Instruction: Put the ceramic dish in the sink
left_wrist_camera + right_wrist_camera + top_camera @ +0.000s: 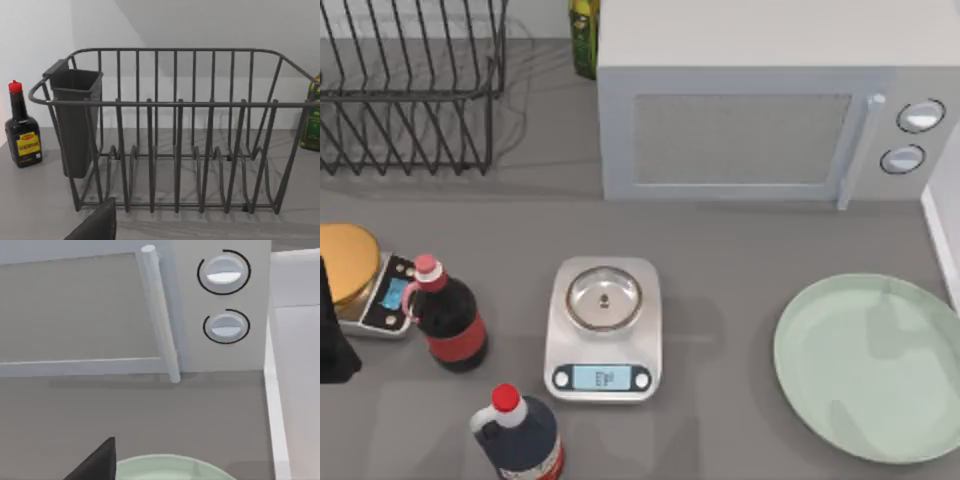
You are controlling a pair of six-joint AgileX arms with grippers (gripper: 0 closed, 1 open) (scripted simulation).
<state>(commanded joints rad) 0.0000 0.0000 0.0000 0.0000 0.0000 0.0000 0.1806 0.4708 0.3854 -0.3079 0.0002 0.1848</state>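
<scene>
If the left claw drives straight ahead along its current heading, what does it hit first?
Most likely the dark grey wire dish rack: the left wrist view faces it squarely, with bare grey countertop before it. One dark finger of the left claw shows at that view's edge. How far off the rack stands is unclear.

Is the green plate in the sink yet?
No. The dish lies flat on the table, beside the sink rim.

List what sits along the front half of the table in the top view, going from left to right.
Gold disc on a small scale → dark bottle with pink cap → dark bottle with red cap → kitchen scale → ceramic dish → white sink rim.
</scene>
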